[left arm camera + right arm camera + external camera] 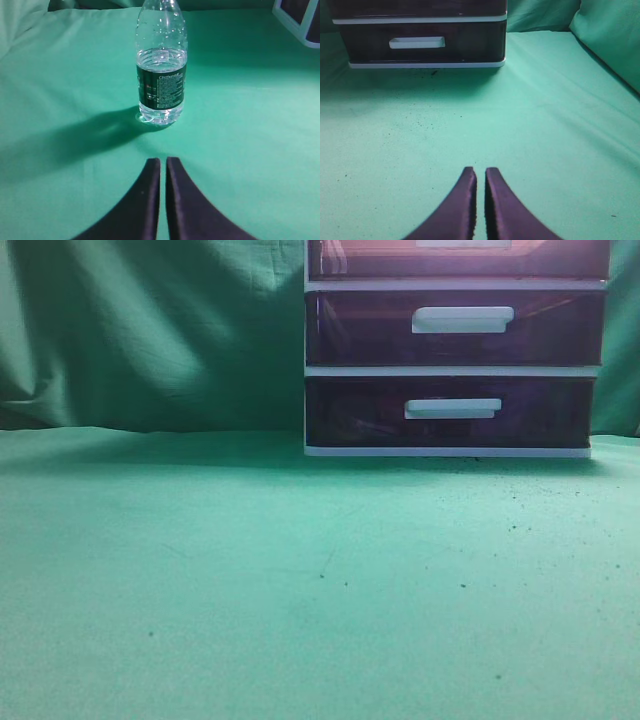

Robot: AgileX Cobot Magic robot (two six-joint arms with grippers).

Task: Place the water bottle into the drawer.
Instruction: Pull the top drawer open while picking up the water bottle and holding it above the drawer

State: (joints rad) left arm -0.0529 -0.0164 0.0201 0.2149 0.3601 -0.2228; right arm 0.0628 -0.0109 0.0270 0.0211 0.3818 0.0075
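Observation:
A clear water bottle with a dark green label stands upright on the green cloth in the left wrist view, straight ahead of my left gripper, which is shut and empty a short way from it. The bottle is out of the exterior view. The drawer, reddish-pink fronted with a white handle, shows only by its lower edge at the top of the exterior view and looks pushed in. My right gripper is shut and empty over bare cloth, well in front of the drawer unit.
The white-framed unit holds two darker purple drawers below the top one. Its corner shows at the top right of the left wrist view. Green cloth covers the table and hangs as a backdrop.

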